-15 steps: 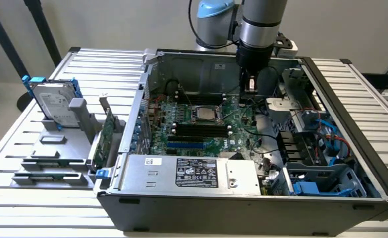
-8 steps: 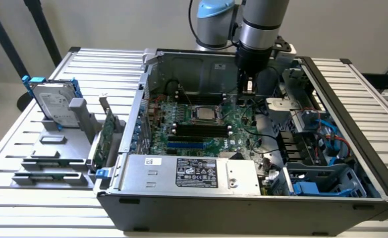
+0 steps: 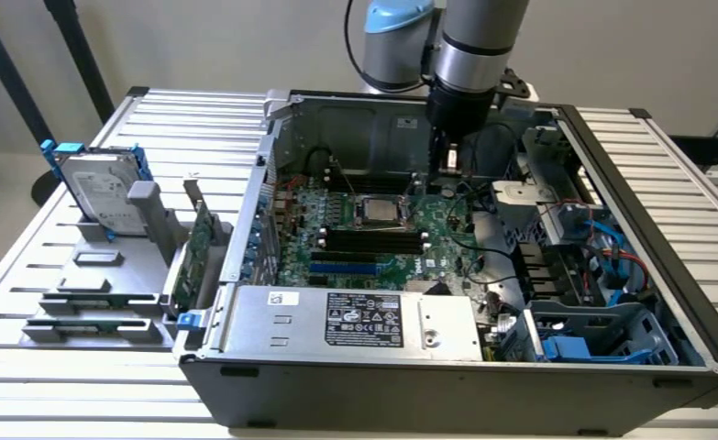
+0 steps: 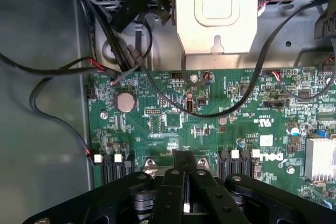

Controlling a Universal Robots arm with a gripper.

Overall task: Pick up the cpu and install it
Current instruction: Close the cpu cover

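The open computer case (image 3: pixel 652 229) lies on a slatted table with its green motherboard (image 3: pixel 334 261) facing up. A small dull silver square, the cpu (image 3: pixel 377 213), lies flat in the socket frame near the board's middle. My gripper (image 3: pixel 448 172) hangs from the arm above the board's far edge, to the exterior view's right of the cpu and apart from it. In the wrist view the black fingers (image 4: pixel 173 187) are pressed together with nothing between them, and my gripper (image 4: pixel 185 174) hovers over the green board (image 4: pixel 210 114).
A silver box with a black label (image 3: pixel 359 321) fills the case's near side. A hard drive with blue rails (image 3: pixel 95 192) and a green card (image 3: pixel 187 261) stand in holders on the exterior view's left. Black cables (image 4: pixel 63 72) and a metal bracket (image 4: pixel 216 11) are near the gripper.
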